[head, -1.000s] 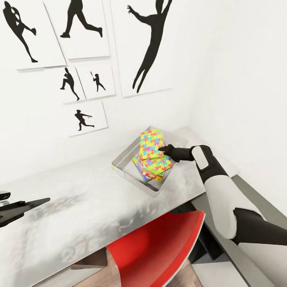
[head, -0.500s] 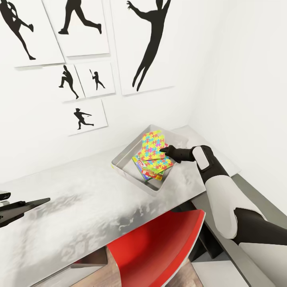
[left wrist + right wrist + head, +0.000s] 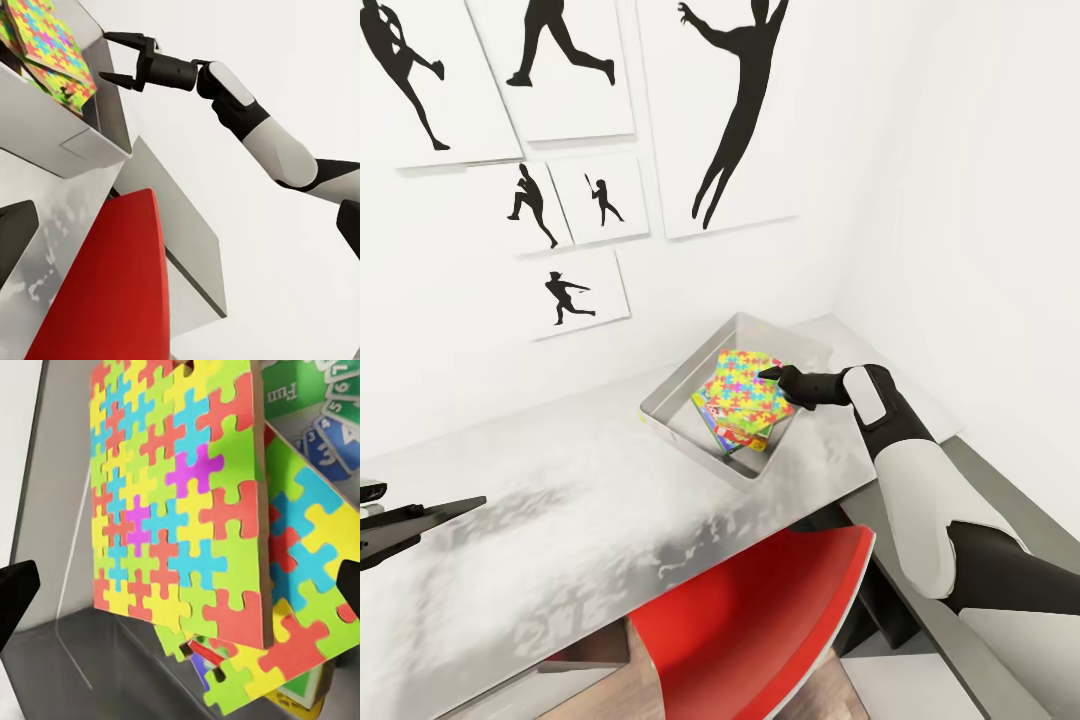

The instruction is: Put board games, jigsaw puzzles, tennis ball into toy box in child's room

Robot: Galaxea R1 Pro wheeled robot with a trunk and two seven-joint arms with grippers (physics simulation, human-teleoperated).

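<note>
The toy box [image 3: 682, 392] stands on the table [image 3: 560, 500] by the wall corner. Inside it a jigsaw puzzle [image 3: 745, 383] lies tilted on top of a second puzzle [image 3: 765, 413] and board games [image 3: 725, 433]. My right gripper [image 3: 768, 374] hovers open just above the top puzzle's right edge, holding nothing. In the right wrist view the puzzle [image 3: 180, 502] lies close below, between the fingertips [image 3: 15, 600]. The left wrist view shows that gripper [image 3: 120, 58] with its fingers apart over the box [image 3: 45, 127]. My left gripper [image 3: 430, 515] is open and empty at the table's near left. The tennis ball and the bed are out of view.
A red chair [image 3: 750, 620] is tucked under the table's front edge, below the box. The lower dark grey table section [image 3: 985, 490] runs along the right wall under my right arm. Silhouette pictures [image 3: 575, 290] hang on the wall behind.
The top puzzle, tilted up against the right gripper's tips before, has dropped flatter onto the stack in the box. Both grippers have stayed almost still.
</note>
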